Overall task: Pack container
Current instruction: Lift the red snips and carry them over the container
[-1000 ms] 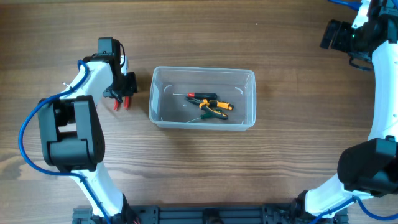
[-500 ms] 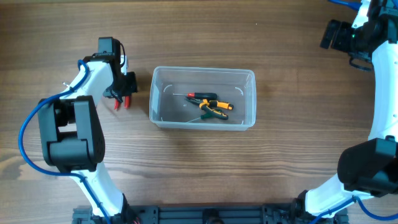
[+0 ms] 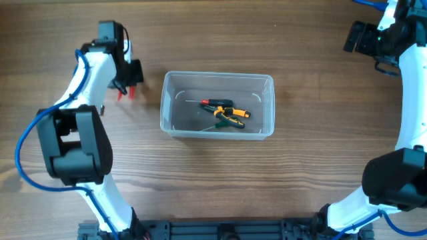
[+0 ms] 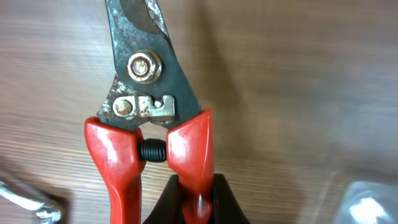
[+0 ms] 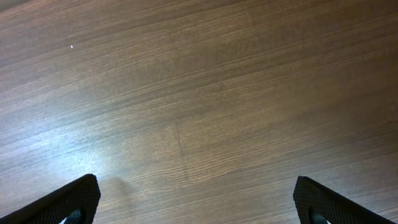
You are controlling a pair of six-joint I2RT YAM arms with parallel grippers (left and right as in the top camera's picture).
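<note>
The clear plastic container (image 3: 269, 107) sits at the table's middle and holds an orange-and-black pliers (image 3: 230, 117) and a small red-handled screwdriver (image 3: 213, 103). My left gripper (image 3: 127, 85) is left of the container, shut on one handle of the red-handled pruning shears (image 4: 152, 118), which hang lifted above the wood. In the left wrist view the black fingers (image 4: 221, 199) pinch the right red handle, with the dark blade pointing away. The shears' red handles show in the overhead view (image 3: 125, 94). My right gripper (image 5: 199, 205) is open and empty over bare wood at the far right.
A corner of the container shows at the lower right of the left wrist view (image 4: 373, 202). A small metal object (image 4: 25, 199) lies at that view's lower left. The right arm (image 3: 407, 67) stands along the table's right side.
My left gripper has moved up and away from the table's front with the red shears in it, lifting them off the wood. The right arm has not moved.
</note>
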